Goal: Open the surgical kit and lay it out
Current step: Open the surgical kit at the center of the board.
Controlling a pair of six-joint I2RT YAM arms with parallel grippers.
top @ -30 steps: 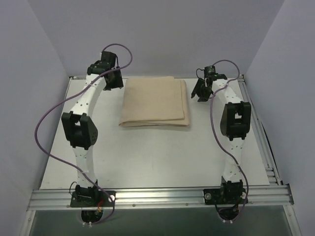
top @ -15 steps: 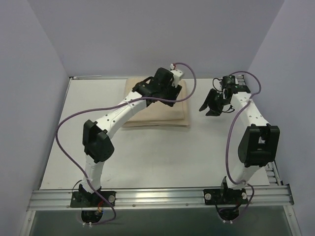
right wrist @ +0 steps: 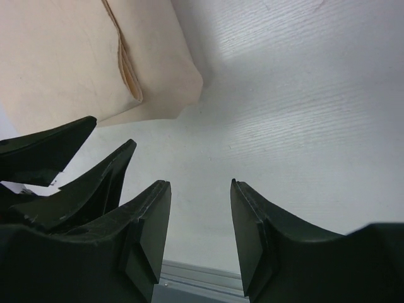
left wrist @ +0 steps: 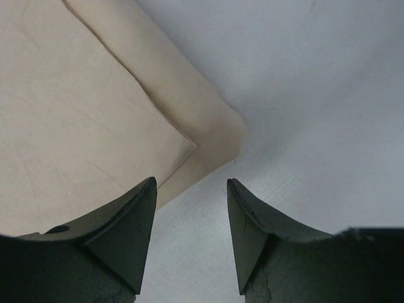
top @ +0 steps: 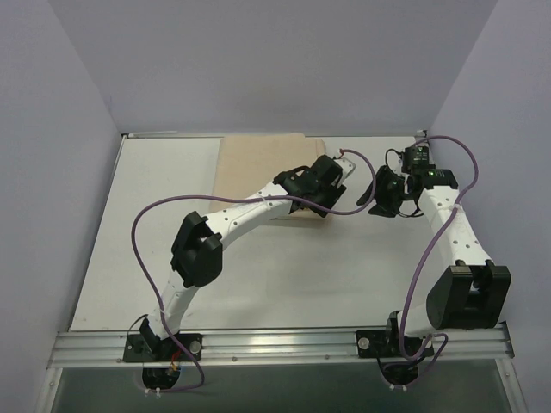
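Observation:
The surgical kit [top: 258, 168] is a folded beige cloth bundle lying flat at the back middle of the white table. My left arm reaches across it, and my left gripper [top: 320, 202] hangs over its near right corner. In the left wrist view that corner [left wrist: 214, 126] lies just beyond my left gripper [left wrist: 190, 183], which is open and empty. My right gripper [top: 379, 200] hovers over bare table just right of the bundle, open with nothing in it. In the right wrist view my right gripper [right wrist: 199, 184] faces the same corner [right wrist: 183, 82], with the left fingers [right wrist: 95, 170] close beside it.
The white table [top: 284, 275] is walled in by pale lilac panels at the left, back and right. An aluminium rail [top: 284, 344] carrying both arm bases runs along the near edge. Purple cables loop off both arms.
My left arm has swung from the far left corner across the bundle to its near right corner. The right gripper came a little nearer and its elbow swung out to the right.

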